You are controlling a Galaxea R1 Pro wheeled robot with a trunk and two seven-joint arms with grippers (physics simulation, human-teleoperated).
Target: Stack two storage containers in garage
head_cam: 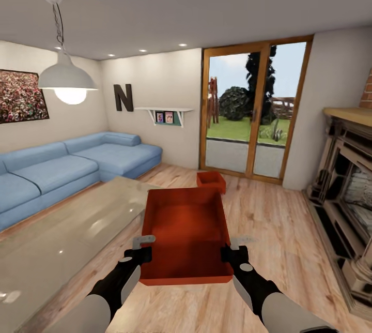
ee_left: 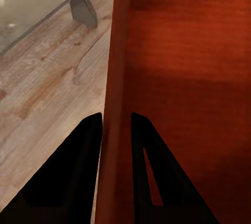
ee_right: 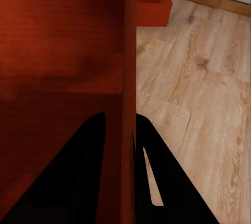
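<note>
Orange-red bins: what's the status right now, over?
Left claw and right claw shut on near orange-red open-topped bin, one per side wall. Second orange-red bin on wood floor ahead. Glass table alongside left.

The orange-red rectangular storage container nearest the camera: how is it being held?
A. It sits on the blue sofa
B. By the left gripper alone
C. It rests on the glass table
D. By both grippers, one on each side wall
D: the left gripper and right gripper each clamp a side wall of the orange-red rectangular storage container, fingers straddling the wall in both wrist views.

matt orange-red bin [head_cam: 187, 227], glossy table [head_cam: 67, 229]
</note>
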